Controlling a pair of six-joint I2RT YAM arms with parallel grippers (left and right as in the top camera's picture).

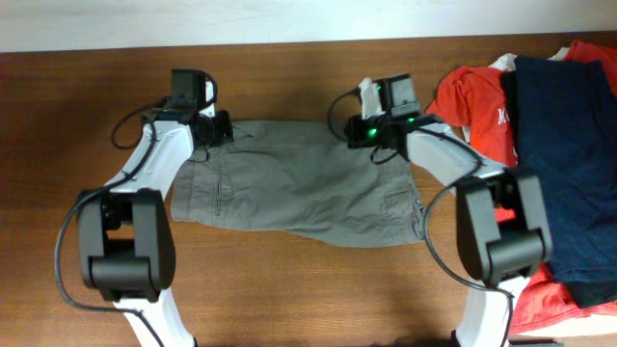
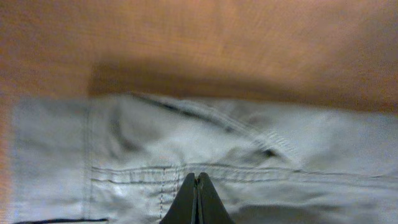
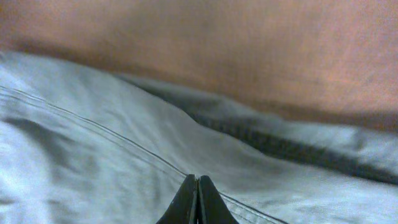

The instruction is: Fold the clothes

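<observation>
The grey-khaki shorts lie spread across the middle of the wooden table, legs toward the front. My left gripper is at their far left corner and my right gripper is at their far right corner. In the left wrist view the jaws are shut, pinching the shorts' fabric by a stitched pocket seam. In the right wrist view the jaws are shut on the shorts at a seam line, and the cloth rises in a fold beyond them.
An orange-red T-shirt and a dark navy garment are piled at the table's right side, close to the right arm. Bare wood lies to the left of the shorts and in front of them.
</observation>
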